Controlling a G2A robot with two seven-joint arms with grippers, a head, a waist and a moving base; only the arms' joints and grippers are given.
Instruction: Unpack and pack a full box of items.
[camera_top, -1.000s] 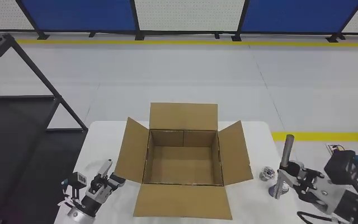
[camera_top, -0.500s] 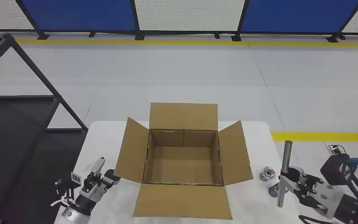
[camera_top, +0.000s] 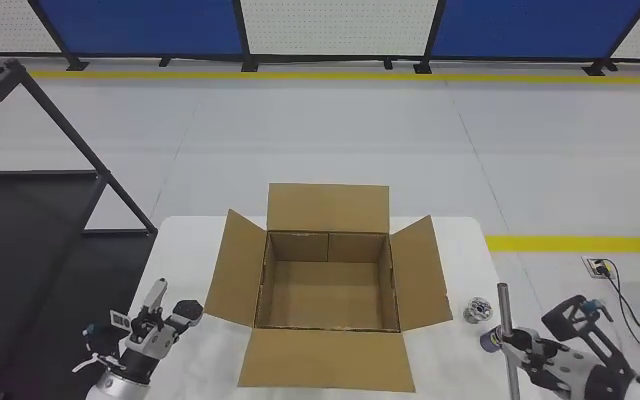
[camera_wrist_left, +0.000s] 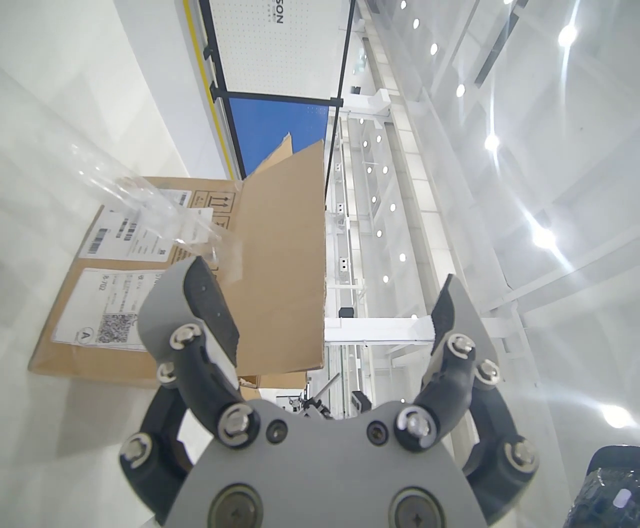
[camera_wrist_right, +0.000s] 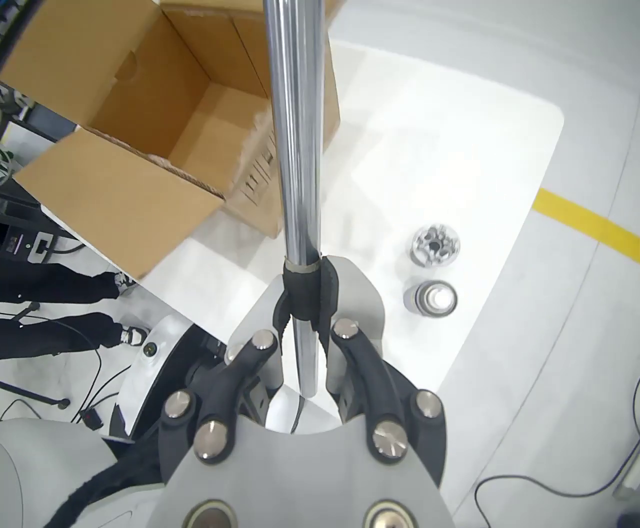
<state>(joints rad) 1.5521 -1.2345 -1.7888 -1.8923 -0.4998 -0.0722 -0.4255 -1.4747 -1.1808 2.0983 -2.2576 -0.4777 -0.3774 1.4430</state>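
Here, the right gripper clamps a shiny steel rod to the right of the open brown cardboard box on the white table; the left gripper sits with its jaws apart near the box's left flap.

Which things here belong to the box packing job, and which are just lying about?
Job: open cardboard box; metal rod held in the right gripper; toothed metal disc and small metal cylinder on the table beside the box.
Not the job: black rack; blue panels; yellow floor line.
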